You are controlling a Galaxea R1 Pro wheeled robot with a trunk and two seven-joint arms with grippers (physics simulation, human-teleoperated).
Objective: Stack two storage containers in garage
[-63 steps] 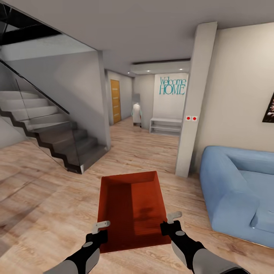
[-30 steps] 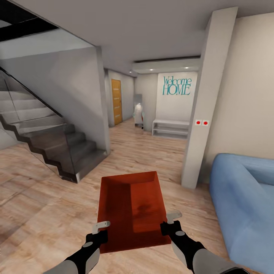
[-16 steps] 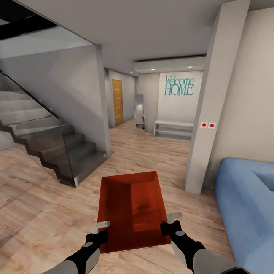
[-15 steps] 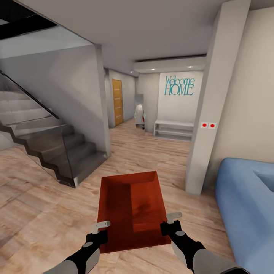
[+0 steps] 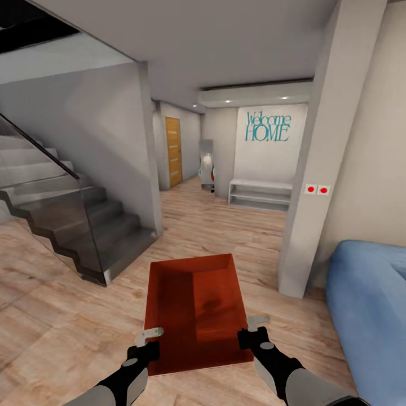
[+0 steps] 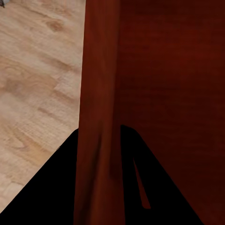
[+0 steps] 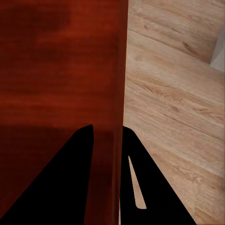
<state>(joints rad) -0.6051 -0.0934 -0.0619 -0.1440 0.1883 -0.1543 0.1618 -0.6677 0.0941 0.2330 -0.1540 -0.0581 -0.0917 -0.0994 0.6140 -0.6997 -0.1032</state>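
Transport stage: one storage container (image 5: 196, 311) carried over the living room's wood-plank floor (image 5: 51, 316).
Left gripper (image 5: 149, 335) and right gripper (image 5: 257, 323) jaws clamped on opposite side walls; garage placement and stacking remaining.

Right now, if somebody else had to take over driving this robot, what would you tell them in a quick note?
Left gripper: shut on the left wall of the red-orange container.
Right gripper: shut on its right wall.
Container: carried in front of the trunk, open side up, nothing inside, above the wood-plank floor.
Surroundings: staircase on the left, blue sofa on the right, hallway with an orange door ahead.
Done: one container picked up.
Left: reach the garage, set it down, then bring and stack the second one.
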